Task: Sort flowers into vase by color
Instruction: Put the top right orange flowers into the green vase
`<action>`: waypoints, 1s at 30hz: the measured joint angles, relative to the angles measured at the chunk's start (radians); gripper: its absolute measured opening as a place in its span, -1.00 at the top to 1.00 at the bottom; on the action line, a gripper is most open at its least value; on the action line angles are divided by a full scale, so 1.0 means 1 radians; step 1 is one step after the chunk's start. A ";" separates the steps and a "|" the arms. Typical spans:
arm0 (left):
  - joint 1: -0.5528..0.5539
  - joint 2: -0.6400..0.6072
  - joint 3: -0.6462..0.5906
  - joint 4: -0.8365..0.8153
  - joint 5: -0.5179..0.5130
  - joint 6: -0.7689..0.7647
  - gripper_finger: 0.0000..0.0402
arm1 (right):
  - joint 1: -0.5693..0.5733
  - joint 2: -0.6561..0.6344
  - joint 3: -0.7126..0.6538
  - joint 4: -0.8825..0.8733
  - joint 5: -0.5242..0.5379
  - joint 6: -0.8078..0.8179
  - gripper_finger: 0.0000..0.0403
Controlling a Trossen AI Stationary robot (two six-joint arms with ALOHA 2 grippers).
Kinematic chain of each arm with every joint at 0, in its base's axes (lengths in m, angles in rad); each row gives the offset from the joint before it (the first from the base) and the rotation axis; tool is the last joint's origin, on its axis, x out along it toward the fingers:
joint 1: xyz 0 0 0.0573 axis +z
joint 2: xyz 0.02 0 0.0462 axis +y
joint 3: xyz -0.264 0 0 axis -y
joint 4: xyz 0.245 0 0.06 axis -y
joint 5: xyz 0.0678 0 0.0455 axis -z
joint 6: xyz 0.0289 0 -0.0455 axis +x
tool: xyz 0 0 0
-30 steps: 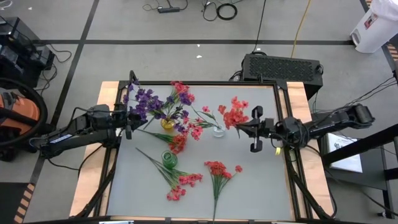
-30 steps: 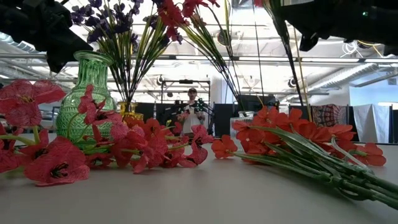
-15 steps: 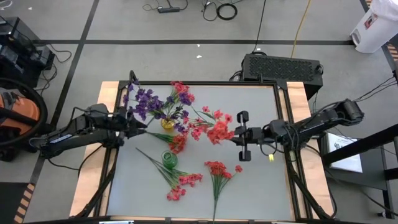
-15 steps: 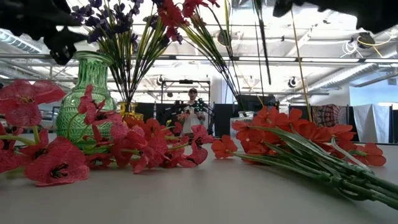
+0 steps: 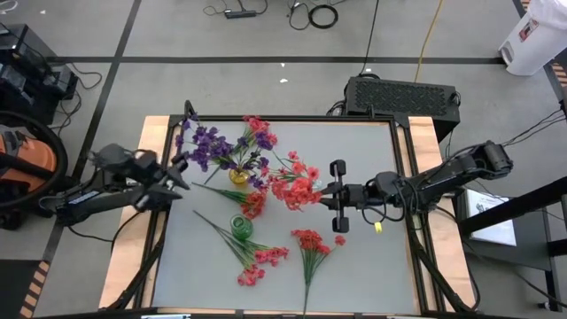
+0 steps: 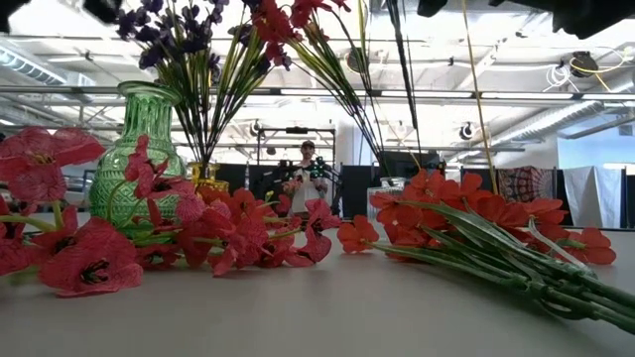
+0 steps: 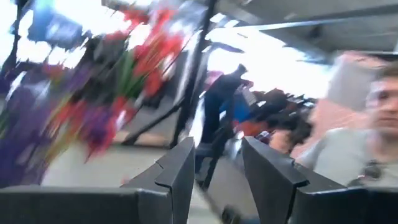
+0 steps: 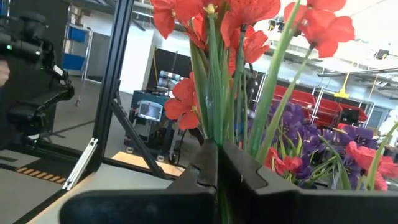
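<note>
While the right gripper [image 5: 337,196] hangs over the bench [image 5: 372,257] right of centre, it is clenched on the stems of a red sprig [image 5: 297,188]. Blossoms sit just beyond the fingertips toward the middle of the bench, and the sprig's long axis runs roughly upright, heads up and stems hanging down. Right wrist view: green stems pinched between the fingers [image 8: 205,168], red blooms fanning out past them.

Left gripper [image 5: 175,174] is at the left edge of the bench, jaws parted, holding nothing, near the purple flowers [image 5: 205,144] standing in the yellow vase [image 5: 238,175].

Green vase [image 5: 242,227] stands front of centre. Loose sprigs on the bench: a pink-red one [image 5: 262,257] lying diagonally, blossoms toward the front edge; an orange-red bunch [image 5: 309,240] lying front-to-back, blossoms toward the centre, stems toward the front edge.
</note>
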 joint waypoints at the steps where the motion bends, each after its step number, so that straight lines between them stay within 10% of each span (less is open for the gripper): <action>1: 0.000 0.000 0.000 0.057 0.017 -0.013 0.30 | 0.000 0.000 0.000 0.000 0.000 0.000 1.00; 9: 0.000 0.023 0.009 0.280 0.042 -0.022 0.30 | 0.000 0.000 0.000 -0.007 0.000 -0.008 1.00; 30: 0.000 0.605 0.457 0.140 0.062 0.331 0.30 | 0.000 -0.001 0.034 0.107 -0.001 -0.015 1.00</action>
